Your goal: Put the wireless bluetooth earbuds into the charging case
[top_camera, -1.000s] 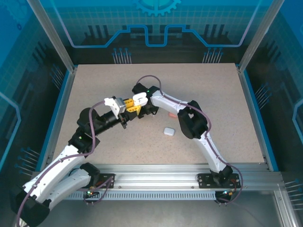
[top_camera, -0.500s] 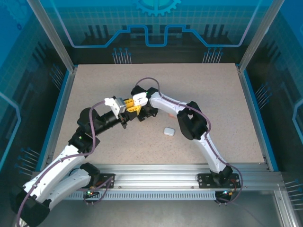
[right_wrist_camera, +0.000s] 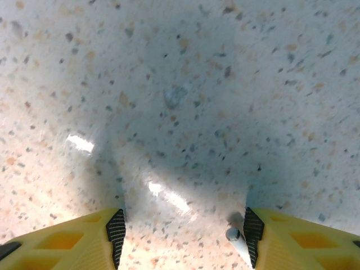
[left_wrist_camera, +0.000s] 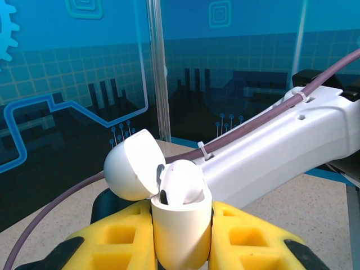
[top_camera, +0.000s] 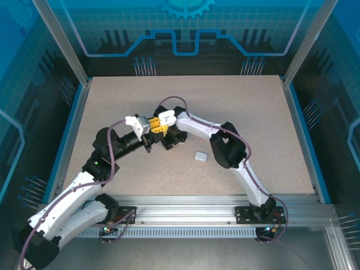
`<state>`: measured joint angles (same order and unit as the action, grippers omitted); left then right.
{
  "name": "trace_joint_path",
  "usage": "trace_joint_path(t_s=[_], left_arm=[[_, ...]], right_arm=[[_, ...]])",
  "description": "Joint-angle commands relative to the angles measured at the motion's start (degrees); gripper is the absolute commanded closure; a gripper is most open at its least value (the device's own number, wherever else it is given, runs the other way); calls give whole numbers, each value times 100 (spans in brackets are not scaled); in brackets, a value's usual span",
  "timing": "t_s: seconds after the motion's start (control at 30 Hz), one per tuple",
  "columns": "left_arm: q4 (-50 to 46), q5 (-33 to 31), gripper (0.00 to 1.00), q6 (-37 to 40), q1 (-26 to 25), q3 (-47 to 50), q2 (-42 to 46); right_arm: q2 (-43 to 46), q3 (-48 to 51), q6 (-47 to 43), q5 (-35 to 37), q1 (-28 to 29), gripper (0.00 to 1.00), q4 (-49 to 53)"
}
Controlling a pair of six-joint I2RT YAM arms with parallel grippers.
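Where your two arms meet just left of the table's [top_camera: 253, 107] middle, your left gripper [top_camera: 153, 126] is raised above the surface and clenched on a white charging case [left_wrist_camera: 180, 239]. In the left wrist view its yellow fingers [left_wrist_camera: 121, 236] press both sides of the case's body and hold it upright. The lid [left_wrist_camera: 130, 164] is swung open to the left. One white earbud [left_wrist_camera: 181, 183] sits in the case, its rounded top standing above the rim. The white link of your right arm [left_wrist_camera: 292, 140] crosses behind the case.

Your right gripper [top_camera: 169, 140] points down at the table, just beside the left one on the side nearer you. In the right wrist view its jaws stand released: the two yellow fingers [right_wrist_camera: 84, 236] are well apart over speckled tabletop and nothing spans the gap. A small white stem [right_wrist_camera: 232, 235] lies against the black pad of the finger at the right of that view; you cannot tell from here whether it is gripped.

A second white case [top_camera: 201, 156], closed, lies on the table to the right of both grippers, toward the near edge.
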<state>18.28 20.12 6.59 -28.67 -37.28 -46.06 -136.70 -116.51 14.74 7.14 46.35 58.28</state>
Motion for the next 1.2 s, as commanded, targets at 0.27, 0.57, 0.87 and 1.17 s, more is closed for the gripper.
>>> trace_joint_path(t_s=[0.27, 0.57, 0.87, 1.17], left_arm=[[62, -96, 97, 130, -25, 19, 54], [61, -104, 97, 137, -21, 30, 71], [73, -105, 97, 123, -25, 28, 22], [56, -99, 97, 138, -24, 60, 92]], right_arm=[[127, -43, -146, 41, 199, 40, 456], [251, 262, -130, 61, 189, 40, 463], [711, 690, -151, 148, 156, 40, 384], [1448, 1356, -244, -286, 42, 40, -321]])
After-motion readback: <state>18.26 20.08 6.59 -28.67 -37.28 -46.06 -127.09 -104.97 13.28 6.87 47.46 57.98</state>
